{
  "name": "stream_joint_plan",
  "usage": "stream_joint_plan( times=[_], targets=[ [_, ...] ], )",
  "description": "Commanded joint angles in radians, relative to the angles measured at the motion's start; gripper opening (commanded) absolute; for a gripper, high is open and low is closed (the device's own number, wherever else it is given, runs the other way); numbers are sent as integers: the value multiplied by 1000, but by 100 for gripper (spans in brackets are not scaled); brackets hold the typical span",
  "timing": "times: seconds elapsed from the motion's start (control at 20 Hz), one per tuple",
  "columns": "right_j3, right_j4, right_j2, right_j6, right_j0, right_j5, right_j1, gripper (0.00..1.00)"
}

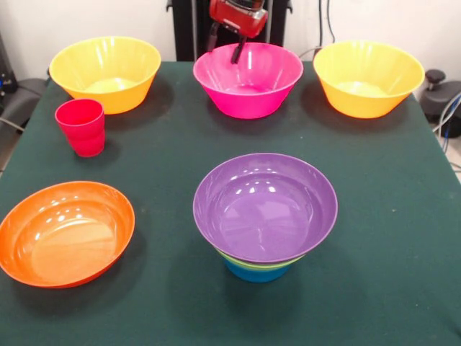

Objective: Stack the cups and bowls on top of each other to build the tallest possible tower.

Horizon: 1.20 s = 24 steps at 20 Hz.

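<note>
A: Front view, what surrounds the tower (263, 220)?
B: Orange bowl (65, 232) at 9 o'clock, red cup (81, 127) at 10, 2 yellow bowls (106, 73) (368, 77) at the table's (403, 288) far corners.
A: End effector (238, 32)?
B: At 12, over the pink bowl (248, 78); whether its fingers are parted, I cannot tell. Tower well apart, toward 6.

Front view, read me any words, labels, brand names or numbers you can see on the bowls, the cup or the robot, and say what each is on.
No readable text anywhere in the front view.
Bowls, including the purple bowl and pink bowl: plain glossy plastic, no markings.
Red cup: no label visible.
Gripper and its red housing: no legible lettering.
</note>
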Motion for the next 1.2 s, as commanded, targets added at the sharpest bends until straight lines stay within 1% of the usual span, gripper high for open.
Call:
stream_joint_plan(
  times=[0.05,0.2,0.35,0.55,0.7,0.8,0.95,1.1,1.2],
  targets=[
    [-34,108,130,240,56,-45,76,100],
    [-46,131,131,240,67,-27,74,100],
    [-42,138,129,236,70,-12,67,100],
    [-35,134,128,220,68,32,34,100],
    [-32,123,130,192,53,100,-21,100],
    [-43,121,126,169,39,163,-67,100],
    [-30,125,119,166,57,215,-112,100],
    [-33,123,107,147,61,310,-174,100],
    [-41,118,107,138,54,352,-200,100]
  ],
)
